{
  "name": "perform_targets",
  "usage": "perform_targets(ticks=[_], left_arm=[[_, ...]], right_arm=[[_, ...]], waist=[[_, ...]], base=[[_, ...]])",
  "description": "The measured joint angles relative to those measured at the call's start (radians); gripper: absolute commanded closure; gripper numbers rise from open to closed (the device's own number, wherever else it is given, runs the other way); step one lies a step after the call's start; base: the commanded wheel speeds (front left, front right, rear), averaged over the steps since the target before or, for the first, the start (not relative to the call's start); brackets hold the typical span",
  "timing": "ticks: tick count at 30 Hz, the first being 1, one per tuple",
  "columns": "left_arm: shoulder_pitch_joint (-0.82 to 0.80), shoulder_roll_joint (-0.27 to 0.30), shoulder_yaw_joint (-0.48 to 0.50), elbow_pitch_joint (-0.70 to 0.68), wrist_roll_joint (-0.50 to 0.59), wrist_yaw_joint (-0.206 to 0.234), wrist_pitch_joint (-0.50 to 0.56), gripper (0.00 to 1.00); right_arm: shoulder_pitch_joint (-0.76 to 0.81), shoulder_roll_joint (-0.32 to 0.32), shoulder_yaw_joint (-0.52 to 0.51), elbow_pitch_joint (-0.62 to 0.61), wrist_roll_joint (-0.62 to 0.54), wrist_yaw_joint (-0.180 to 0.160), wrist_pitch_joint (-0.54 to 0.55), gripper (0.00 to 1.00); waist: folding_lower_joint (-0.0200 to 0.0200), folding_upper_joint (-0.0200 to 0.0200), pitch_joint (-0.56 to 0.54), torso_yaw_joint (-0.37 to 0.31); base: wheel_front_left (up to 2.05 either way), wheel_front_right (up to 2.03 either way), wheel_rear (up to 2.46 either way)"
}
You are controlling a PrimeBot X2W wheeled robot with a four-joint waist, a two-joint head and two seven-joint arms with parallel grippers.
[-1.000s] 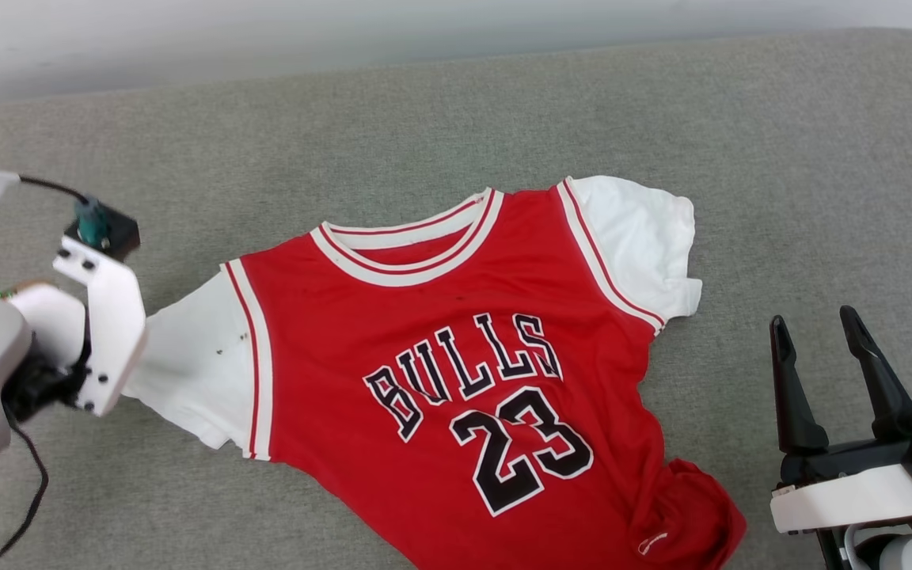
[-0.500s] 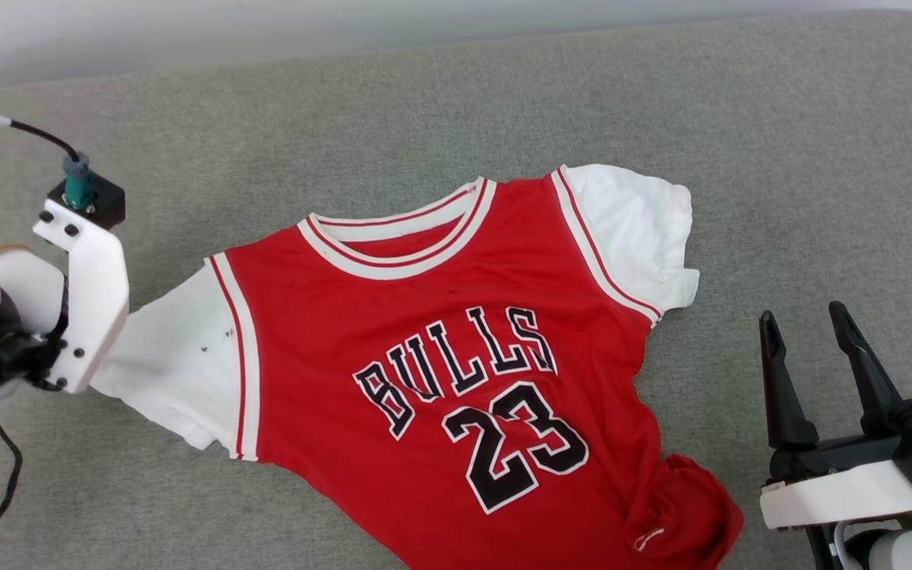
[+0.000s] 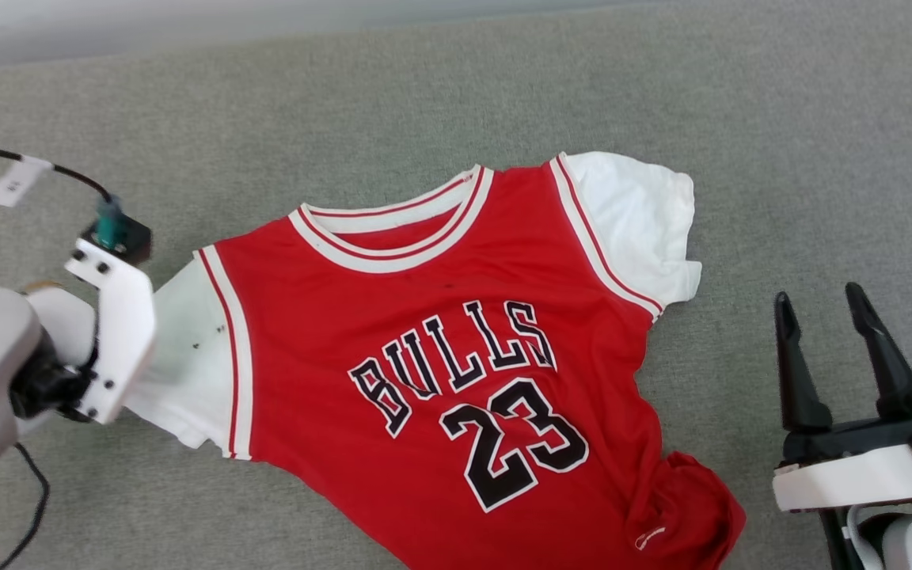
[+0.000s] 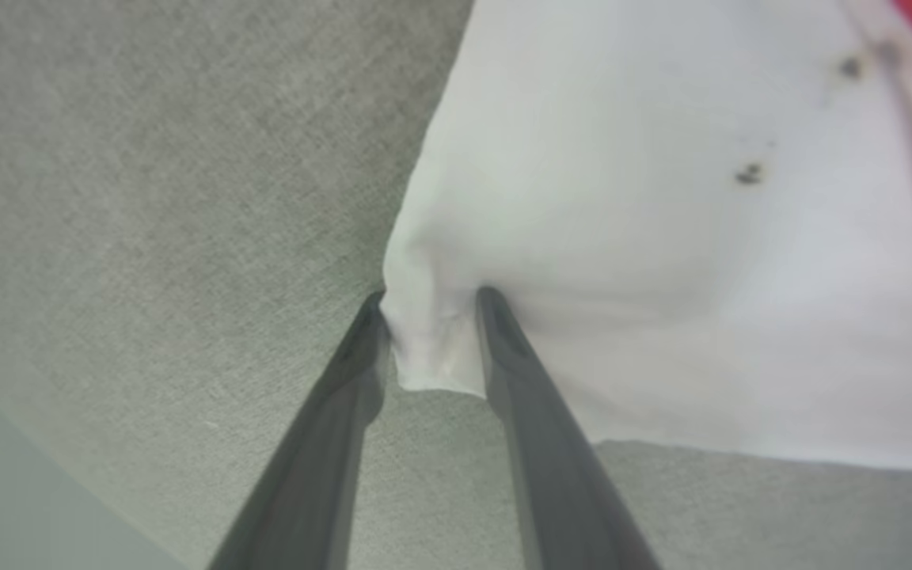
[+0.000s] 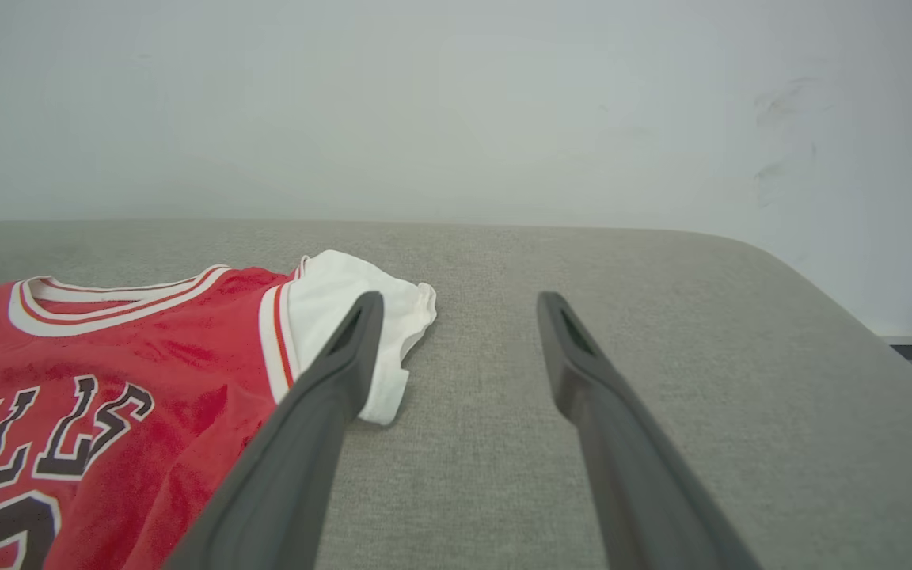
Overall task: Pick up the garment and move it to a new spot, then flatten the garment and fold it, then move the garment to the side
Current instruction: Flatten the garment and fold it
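Garment [image 3: 424, 317] sleeve edge between closing fingers of left hand [image 4: 432, 305]; right hand [image 3: 817, 294] agape nearby

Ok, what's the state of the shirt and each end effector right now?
garment: lying print side up on the grey surface, unfolded, mostly flat, one lower corner bunched.
left end effector: partly open, closing on the edge of the garment's white sleeve.
right end effector: open, empty, beside the garment and apart from it.

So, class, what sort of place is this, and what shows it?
Probably an indoor robot test space: a grey padded surface against a bare pale wall, with one jersey whose sleeve the left gripper is closing on.
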Motion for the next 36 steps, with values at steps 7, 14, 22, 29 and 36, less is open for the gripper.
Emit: perform_targets(ticks=[7, 14, 22, 29, 36], left_arm=[[0.038, 0.016, 0.032, -0.052, -0.014, -0.016, -0.151, 1.00], [0.026, 0.022, 0.055, -0.182, 0.011, -0.005, -0.216, 1.00], [-0.007, 0.011, 0.059, -0.275, 0.043, 0.016, -0.228, 1.00], [-0.055, -0.017, 0.069, -0.319, 0.079, 0.020, -0.248, 1.00], [-0.091, -0.038, 0.080, -0.345, 0.098, 0.021, -0.269, 1.00]], right_arm=[[-0.106, -0.170, -0.047, -0.039, -0.001, 0.000, 0.072, 0.00], [-0.272, -0.442, 0.095, -0.043, 0.151, 0.000, 0.402, 0.00], [-0.517, -0.736, 0.400, -0.049, 0.472, 0.000, 0.960, 0.00], [-0.741, -0.812, 0.549, 0.011, 0.634, 0.000, 1.323, 0.00], [-0.846, -0.772, 0.596, 0.115, 0.663, 0.000, 1.450, 0.00]], waist=[[0.0000, 0.0000, -0.095, 0.049], [0.0000, 0.0000, -0.102, 0.107], [0.0000, 0.0000, -0.041, 0.159], [0.0000, 0.0000, 0.042, 0.210], [0.0001, 0.0000, 0.133, 0.260]], base=[[0.00, 0.00, 0.00], [0.00, 0.00, 0.00], [0.00, 0.00, 0.00], [0.00, 0.00, 0.00], [0.00, 0.00, 0.00]])
